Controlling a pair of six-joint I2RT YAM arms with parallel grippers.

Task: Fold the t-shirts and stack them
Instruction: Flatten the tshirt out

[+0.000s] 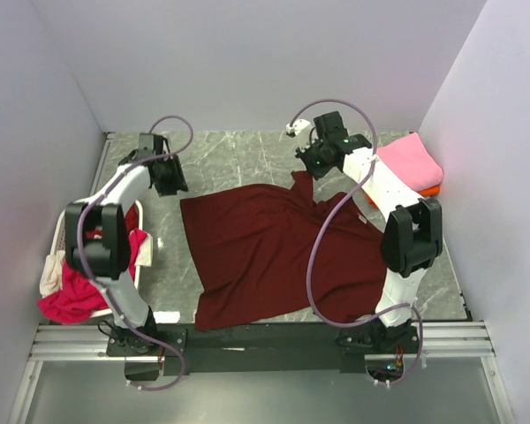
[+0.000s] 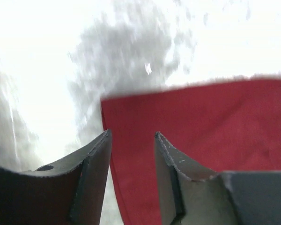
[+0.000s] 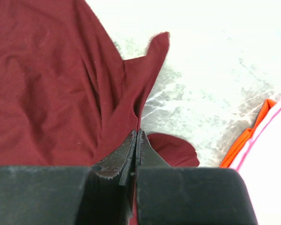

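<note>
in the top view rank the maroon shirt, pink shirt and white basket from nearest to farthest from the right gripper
1. maroon shirt, in the middle, pinched by the right gripper
2. pink shirt, folded, off to the right
3. white basket, far left

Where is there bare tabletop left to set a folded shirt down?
Free: the table strip between the maroon shirt and the back wall; the lane between that shirt and the basket. Crowded: the centre under the shirt, and the far right corner, where a pink shirt lies on an orange one.
</note>
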